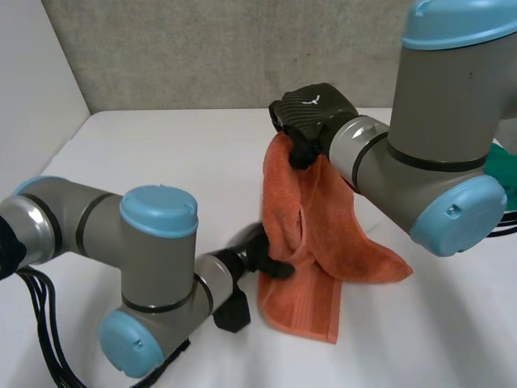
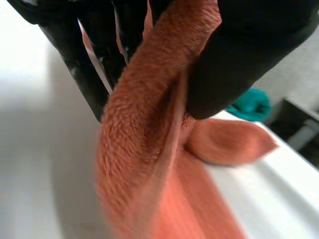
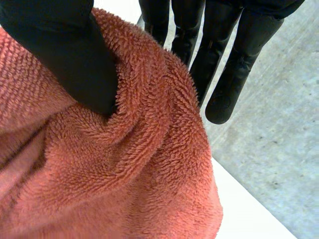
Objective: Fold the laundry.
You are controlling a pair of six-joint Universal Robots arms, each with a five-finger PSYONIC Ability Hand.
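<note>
An orange terry towel (image 1: 311,242) hangs from my right hand (image 1: 311,113) above the middle of the table, and its lower part lies bunched on the tabletop. In the right wrist view the thumb (image 3: 65,55) presses the towel (image 3: 124,174) against the fingers (image 3: 227,74), holding an upper edge. My left hand (image 1: 257,257) is low at the towel's left side edge. The left wrist view has that edge of the towel (image 2: 144,139) pinched between the thumb (image 2: 249,50) and the fingers (image 2: 89,64).
A teal cloth (image 1: 505,174) lies at the table's right edge, behind my right arm, and is also seen past the towel as a teal cloth (image 2: 249,104). A grey wall (image 1: 242,48) stands behind the white table (image 1: 161,153).
</note>
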